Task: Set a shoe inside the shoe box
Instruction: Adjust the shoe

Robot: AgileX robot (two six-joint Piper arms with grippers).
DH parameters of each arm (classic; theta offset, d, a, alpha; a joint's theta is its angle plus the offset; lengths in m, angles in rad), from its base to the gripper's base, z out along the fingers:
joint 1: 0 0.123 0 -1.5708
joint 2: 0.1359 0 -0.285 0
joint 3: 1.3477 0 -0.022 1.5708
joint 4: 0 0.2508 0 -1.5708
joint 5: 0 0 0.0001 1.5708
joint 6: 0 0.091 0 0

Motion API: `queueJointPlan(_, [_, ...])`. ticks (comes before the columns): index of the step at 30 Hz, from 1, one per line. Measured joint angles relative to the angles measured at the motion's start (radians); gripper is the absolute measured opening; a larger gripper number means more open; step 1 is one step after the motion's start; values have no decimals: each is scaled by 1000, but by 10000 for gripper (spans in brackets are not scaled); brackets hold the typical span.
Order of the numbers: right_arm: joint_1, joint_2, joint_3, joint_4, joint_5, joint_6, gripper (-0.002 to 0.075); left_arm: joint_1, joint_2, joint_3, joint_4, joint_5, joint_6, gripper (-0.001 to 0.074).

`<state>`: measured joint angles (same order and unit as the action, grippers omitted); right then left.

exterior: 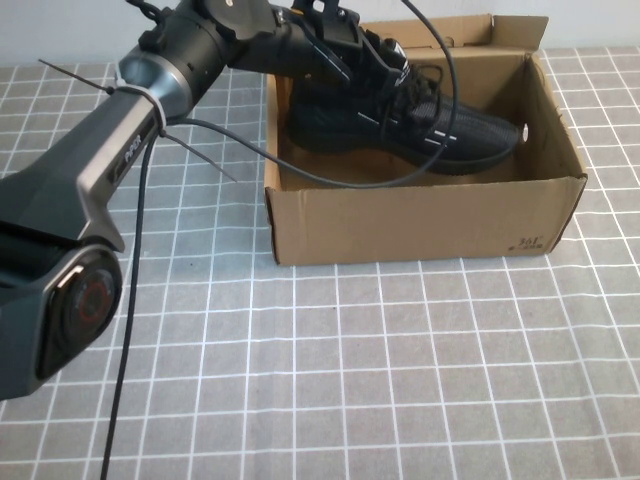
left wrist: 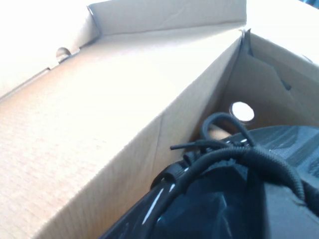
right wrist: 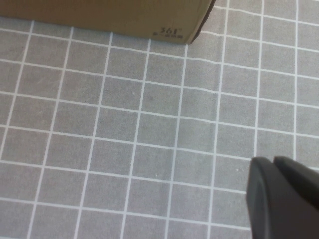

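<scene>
The black shoe lies lengthwise inside the open brown shoe box, toe toward the right wall. My left gripper reaches into the box from the left and grips the shoe at its tongue. In the left wrist view the shoe and its laces fill the lower corner, close to the box's inner wall. My right gripper is shut and empty over the mat, near the printed corner of the box; it is out of the high view.
The box stands on a grey mat with a white grid. The flap lid stands up at the far side. A black cable hangs from the left arm across the box opening. A round hole is in the end wall.
</scene>
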<state>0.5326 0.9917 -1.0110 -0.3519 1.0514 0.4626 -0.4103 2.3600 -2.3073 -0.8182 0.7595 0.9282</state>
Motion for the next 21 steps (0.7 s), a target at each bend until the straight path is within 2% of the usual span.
queueJointPlan(21, [0,0,0,0,0,0,-16,0,8,0,-63,-174,-34,1])
